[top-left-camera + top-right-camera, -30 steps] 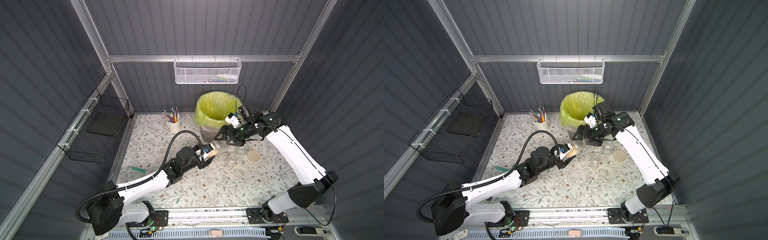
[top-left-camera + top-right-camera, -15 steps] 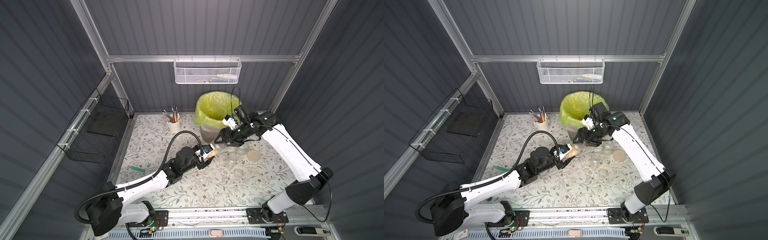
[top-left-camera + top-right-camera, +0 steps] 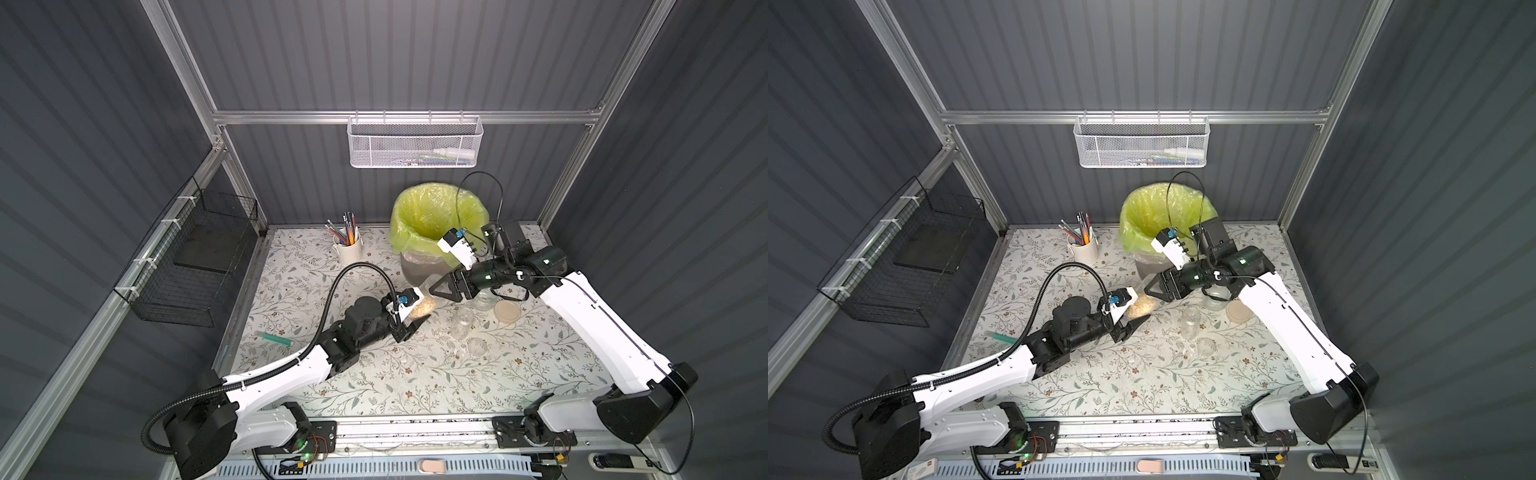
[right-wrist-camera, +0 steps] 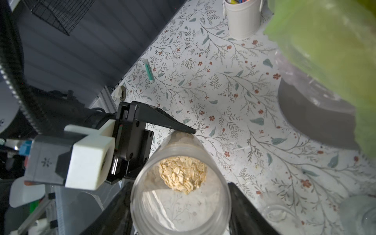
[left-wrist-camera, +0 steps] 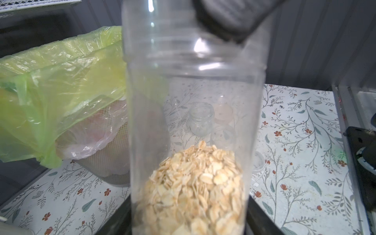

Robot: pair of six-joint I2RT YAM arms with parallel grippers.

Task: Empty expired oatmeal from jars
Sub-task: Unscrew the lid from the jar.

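My right claw (image 3: pixel 437 287) has just clamped the open neck of the jar (image 5: pixel 193 91), my left claw (image 3: pixel 419 309) gripping its base where the oatmeal (image 4: pixel 183 175) sits, near the bin (image 3: pixel 400 239), so I judge the handover ready.

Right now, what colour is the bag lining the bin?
The bag is translucent yellow-green, clearest in a top view.

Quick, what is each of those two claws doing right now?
Left gripper: closed on the base of the tall clear glass jar holding tan oat flakes.
Right gripper: closed on that jar's open mouth.
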